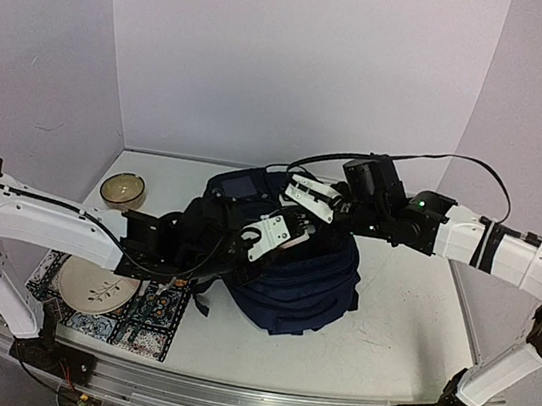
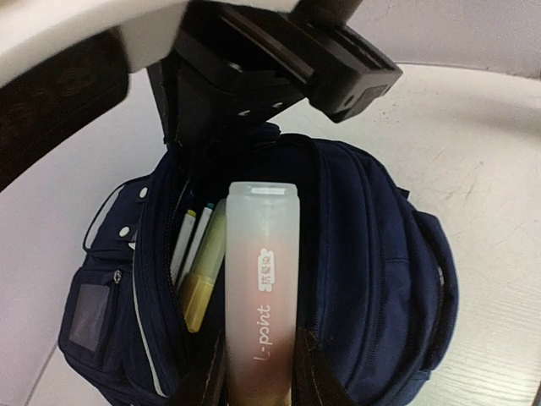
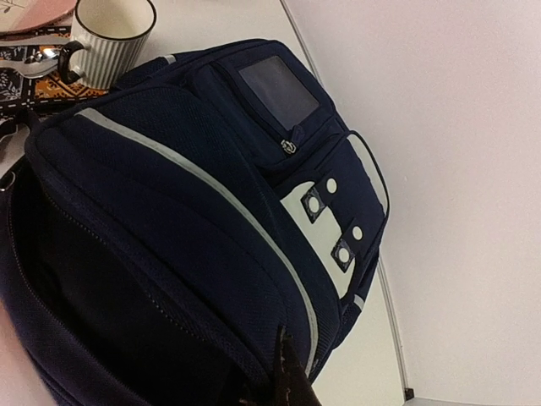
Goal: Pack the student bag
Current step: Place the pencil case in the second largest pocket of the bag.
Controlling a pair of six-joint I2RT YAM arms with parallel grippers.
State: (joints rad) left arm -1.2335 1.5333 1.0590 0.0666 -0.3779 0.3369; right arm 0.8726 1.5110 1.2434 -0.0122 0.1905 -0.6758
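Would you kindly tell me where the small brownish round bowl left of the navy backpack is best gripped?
Probably the brownish bowl by its rim, from straight above, one finger inside: it stands upright, mouth up, apart from the navy backpack.

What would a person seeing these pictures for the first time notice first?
The dark navy student bag sits at the middle of the table. The left claw holds a translucent pen case at its open mouth, beside markers already inside. The right claw is closed at the bag's rim.
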